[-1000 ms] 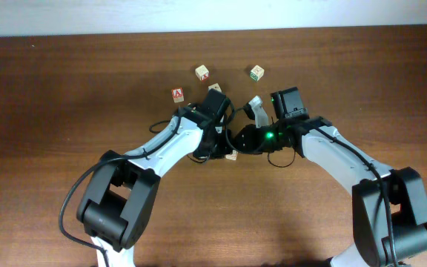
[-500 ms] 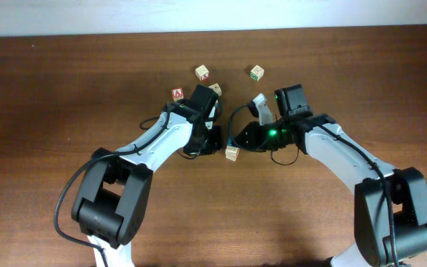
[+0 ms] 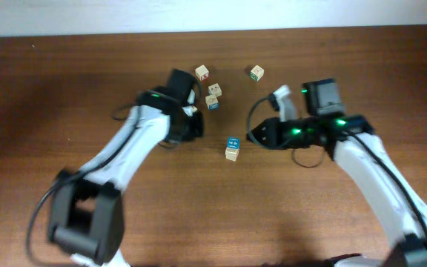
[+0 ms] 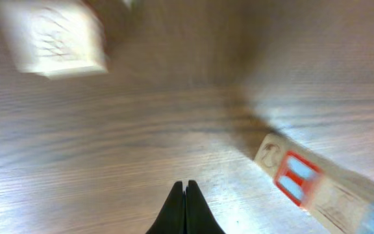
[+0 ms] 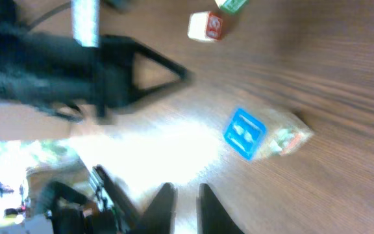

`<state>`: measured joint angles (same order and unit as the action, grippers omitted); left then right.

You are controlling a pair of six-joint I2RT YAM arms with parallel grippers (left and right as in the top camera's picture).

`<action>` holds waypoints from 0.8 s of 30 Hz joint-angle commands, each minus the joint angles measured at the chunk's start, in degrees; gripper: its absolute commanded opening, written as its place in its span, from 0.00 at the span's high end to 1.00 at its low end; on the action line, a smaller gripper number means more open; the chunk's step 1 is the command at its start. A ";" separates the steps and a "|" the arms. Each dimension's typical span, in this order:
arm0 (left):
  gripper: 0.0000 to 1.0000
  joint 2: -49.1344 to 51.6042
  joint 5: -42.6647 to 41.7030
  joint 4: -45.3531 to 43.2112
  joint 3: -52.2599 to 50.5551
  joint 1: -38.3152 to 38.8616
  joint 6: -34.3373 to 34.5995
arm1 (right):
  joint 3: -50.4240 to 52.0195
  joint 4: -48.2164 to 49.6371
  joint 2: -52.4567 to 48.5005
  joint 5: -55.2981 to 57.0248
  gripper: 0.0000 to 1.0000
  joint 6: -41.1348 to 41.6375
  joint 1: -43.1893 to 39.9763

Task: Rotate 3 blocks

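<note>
A pale wooden block with a blue face up [image 3: 232, 143] rests on top of another block between my two grippers, touched by neither. In the right wrist view this blue block [image 5: 244, 132] lies just ahead of my right gripper [image 5: 186, 198], whose jaws stand slightly apart with nothing between them. My right gripper [image 3: 256, 133] is a short way right of the block. My left gripper [image 3: 193, 124] is off to the block's left and is shut [image 4: 186, 190] on nothing. Ahead of it to the right lies a blurred red-framed block [image 4: 295, 179]. A green-printed block [image 3: 256, 72] sits at the back.
More pale cubes lie behind the left gripper: one with red print [image 3: 202, 73], one plain [image 3: 214, 90] and one with blue print [image 3: 212, 102]. A blurred pale cube [image 4: 50, 36] shows in the left wrist view. The left arm [image 5: 76, 65] crosses the right wrist view.
Both grippers have drawn back from the middle block, left arm to the upper left, right arm to the right. The right jaws have parted. The block now lies free, blue face up.
</note>
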<state>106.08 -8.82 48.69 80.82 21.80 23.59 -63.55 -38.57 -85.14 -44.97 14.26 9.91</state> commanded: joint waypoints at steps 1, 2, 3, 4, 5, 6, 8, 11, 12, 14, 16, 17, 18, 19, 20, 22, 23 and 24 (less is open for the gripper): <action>1.00 -12.24 4.42 0.07 2.60 -3.02 -2.29 | -3.56 -7.65 8.00 10.64 0.72 -5.95 -3.06; 0.94 -14.47 4.42 0.20 2.60 -3.63 -2.29 | -4.28 -10.47 10.58 14.16 0.70 -6.56 -3.91; 0.44 -16.90 4.39 1.44 2.60 -4.00 -2.29 | -5.31 -13.73 13.88 18.99 0.67 -6.56 -4.76; 0.01 -18.03 4.39 3.10 2.60 -3.98 -2.27 | -6.36 -16.24 16.65 22.84 0.61 -6.58 -5.20; 0.01 -18.43 4.37 3.26 2.60 -3.98 -2.25 | -7.28 -18.05 18.82 25.79 0.48 -6.58 -5.46; 0.01 -18.47 4.31 3.21 2.60 -3.98 -2.21 | -8.46 -20.02 21.44 29.16 0.36 -6.56 -5.55; 0.01 -18.36 4.15 3.15 2.60 -3.98 -2.25 | -10.80 -24.11 27.87 35.08 0.08 -6.54 -5.55; 0.01 -18.36 4.15 3.17 2.60 -3.98 -2.23 | -10.93 -28.09 35.30 38.38 0.01 -6.54 -5.55; 0.01 -18.36 4.15 3.17 2.60 -3.98 -2.25 | -10.93 -29.29 37.70 38.36 0.01 -6.54 -5.53; 0.01 -18.36 4.15 3.21 2.60 -3.98 -2.23 | -10.93 -29.66 40.13 38.36 0.01 -6.54 -5.53; 0.01 -18.36 4.15 3.26 2.60 -3.98 -2.23 | -10.93 -29.64 40.54 38.40 0.01 -6.54 -5.55; 0.01 -18.36 4.15 3.26 2.60 -3.98 -2.25 | -10.93 -29.66 40.44 38.40 0.01 -6.56 -5.53; 0.01 -18.36 4.15 3.26 2.60 -3.98 -2.25 | -10.93 -29.79 40.44 39.65 0.01 -6.82 -5.53; 0.01 -18.36 4.15 3.26 2.60 -3.98 -2.23 | -10.80 -30.38 40.41 40.37 0.01 -6.80 -5.53; 0.01 -18.36 4.15 3.26 2.60 -3.98 -2.25 | -10.32 -30.45 40.44 41.46 0.01 -6.82 -5.53; 0.01 -18.36 4.15 3.26 2.60 -3.98 -2.23 | -9.57 -29.33 40.44 44.39 0.01 -6.82 -5.44; 0.01 -18.36 4.15 3.26 2.60 -3.98 -2.25 | -8.55 -27.61 40.65 46.05 0.01 -7.82 -5.51; 0.01 -18.36 4.15 3.26 2.60 -3.98 -2.25 | -6.86 -24.94 41.38 46.03 0.01 -11.21 -5.49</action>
<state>87.85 -5.26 51.81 83.15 18.02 22.04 -72.97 -66.65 -44.69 -2.44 7.31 4.64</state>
